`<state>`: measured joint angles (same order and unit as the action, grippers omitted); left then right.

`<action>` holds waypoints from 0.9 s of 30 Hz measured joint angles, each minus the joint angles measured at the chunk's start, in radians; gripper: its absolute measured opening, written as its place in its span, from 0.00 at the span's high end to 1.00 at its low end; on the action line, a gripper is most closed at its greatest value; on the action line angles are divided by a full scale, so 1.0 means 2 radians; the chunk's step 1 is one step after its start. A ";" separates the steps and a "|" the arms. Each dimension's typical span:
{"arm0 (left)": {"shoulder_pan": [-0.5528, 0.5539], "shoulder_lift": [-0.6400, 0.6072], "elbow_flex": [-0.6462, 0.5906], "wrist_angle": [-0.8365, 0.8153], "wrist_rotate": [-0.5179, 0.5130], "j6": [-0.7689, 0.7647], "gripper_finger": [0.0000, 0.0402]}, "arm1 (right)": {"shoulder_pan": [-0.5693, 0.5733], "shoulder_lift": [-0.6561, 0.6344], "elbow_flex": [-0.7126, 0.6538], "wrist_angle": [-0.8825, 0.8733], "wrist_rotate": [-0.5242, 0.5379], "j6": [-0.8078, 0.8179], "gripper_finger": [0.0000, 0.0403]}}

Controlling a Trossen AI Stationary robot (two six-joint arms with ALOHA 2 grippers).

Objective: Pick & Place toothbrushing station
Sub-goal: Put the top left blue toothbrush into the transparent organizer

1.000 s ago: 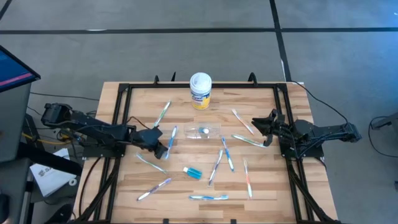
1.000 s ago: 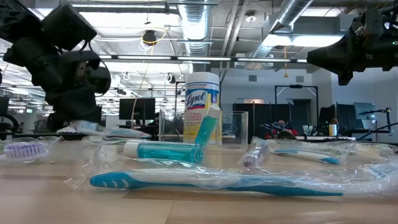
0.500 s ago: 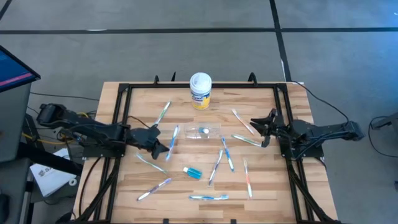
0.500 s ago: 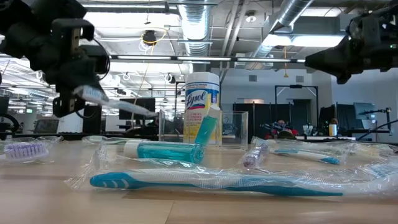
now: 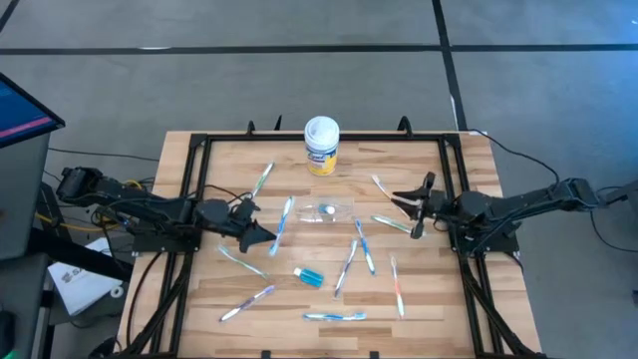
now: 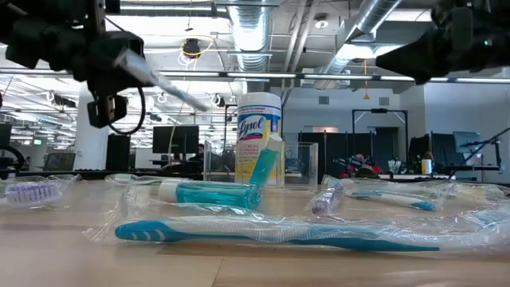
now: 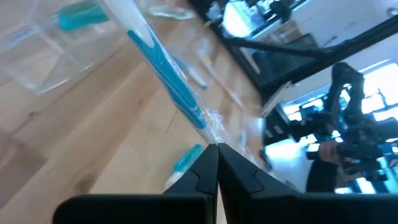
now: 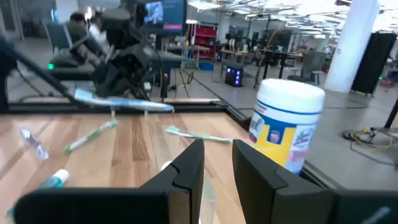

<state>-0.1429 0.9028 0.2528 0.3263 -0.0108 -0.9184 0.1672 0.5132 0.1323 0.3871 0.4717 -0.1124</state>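
We see the left gripper (image 5: 261, 235) left of centre in the high view, fingers pinched on a wrapped toothbrush (image 5: 284, 218) slanting up toward the clear plastic cup (image 5: 328, 210) at mid-frame. The right gripper (image 5: 415, 205), right of centre, hovers with fingers slightly parted, holding nothing.

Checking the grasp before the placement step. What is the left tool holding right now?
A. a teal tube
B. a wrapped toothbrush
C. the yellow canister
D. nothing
B: the left tool is shut on a wrapped toothbrush, lifted off the table and pointing toward the clear cup.
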 joint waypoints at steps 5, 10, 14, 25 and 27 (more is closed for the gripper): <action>0.000 0.000 0.013 0.008 0.000 0.000 1.00 | 0.009 0.084 0.047 0.004 0.000 -0.020 0.81; 0.000 0.000 0.039 0.010 0.008 0.010 1.00 | 0.018 0.160 0.092 0.002 0.000 -0.067 0.81; 0.000 0.002 0.055 0.010 0.012 0.012 1.00 | 0.026 0.213 0.129 0.002 0.000 -0.099 0.81; 0.000 0.002 0.059 0.009 0.018 0.015 1.00 | 0.027 0.342 0.230 0.002 0.000 -0.152 0.81; 0.000 0.002 0.059 0.009 0.018 0.015 1.00 | 0.031 0.366 0.246 0.001 0.000 -0.182 0.81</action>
<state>-0.1429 0.9058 0.3714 0.3439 0.0254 -0.8890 0.2299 1.2449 0.6242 0.3893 0.4725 -0.4759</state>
